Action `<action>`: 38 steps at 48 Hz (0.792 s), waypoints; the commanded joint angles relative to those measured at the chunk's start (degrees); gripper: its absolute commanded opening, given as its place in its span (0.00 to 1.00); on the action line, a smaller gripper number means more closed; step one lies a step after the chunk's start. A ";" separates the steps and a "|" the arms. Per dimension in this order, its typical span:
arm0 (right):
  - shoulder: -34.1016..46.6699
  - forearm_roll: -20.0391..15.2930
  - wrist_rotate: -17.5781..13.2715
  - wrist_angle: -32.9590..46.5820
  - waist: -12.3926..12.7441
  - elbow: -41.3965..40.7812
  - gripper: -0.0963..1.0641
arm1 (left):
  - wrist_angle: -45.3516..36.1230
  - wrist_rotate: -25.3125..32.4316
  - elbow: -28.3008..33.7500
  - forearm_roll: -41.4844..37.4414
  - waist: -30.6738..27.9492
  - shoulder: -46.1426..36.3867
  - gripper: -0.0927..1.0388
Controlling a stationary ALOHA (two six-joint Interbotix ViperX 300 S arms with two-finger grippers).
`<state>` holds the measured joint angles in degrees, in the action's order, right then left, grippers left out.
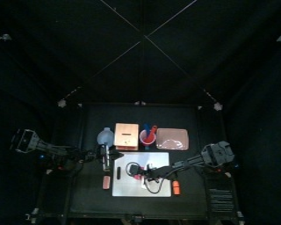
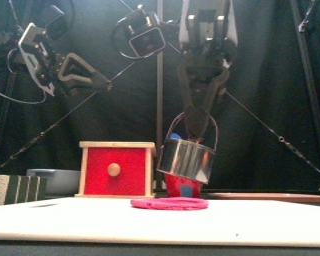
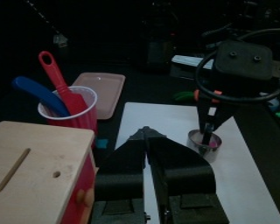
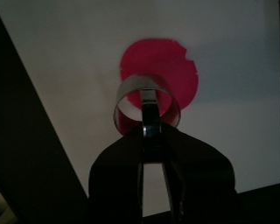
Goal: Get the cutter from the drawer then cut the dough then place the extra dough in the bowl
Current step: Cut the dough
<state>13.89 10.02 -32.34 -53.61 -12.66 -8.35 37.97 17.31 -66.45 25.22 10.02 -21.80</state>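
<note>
A round metal cutter (image 2: 192, 160) hangs by its wire handle from my right gripper (image 2: 199, 112), which is shut on the handle. It hangs just above the flat pink dough (image 2: 170, 203) on the white cutting board (image 1: 158, 161). In the right wrist view the cutter (image 4: 146, 101) is over the near edge of the dough (image 4: 164, 70). The wooden box (image 2: 116, 170) with its red drawer front pushed in stands at the back left. My left gripper (image 3: 146, 136) hovers shut and empty beside the box (image 3: 25, 166). The blue-grey bowl (image 1: 103, 137) sits left of the box.
A red cup (image 3: 70, 105) holding a blue and a red toy knife stands right of the box, with the pink tray (image 1: 175, 138) beyond it. A small pinkish-red block (image 1: 105, 182) lies left of the board and a small orange thing at its right edge.
</note>
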 commanded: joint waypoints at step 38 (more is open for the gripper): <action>2.99 -3.34 6.24 -2.72 3.60 5.45 0.51 | -7.82 0.18 -5.80 10.46 0.62 -1.76 0.41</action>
<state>18.37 7.29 -26.10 -56.25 -9.23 -4.31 29.97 17.40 -72.86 35.60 10.55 -23.47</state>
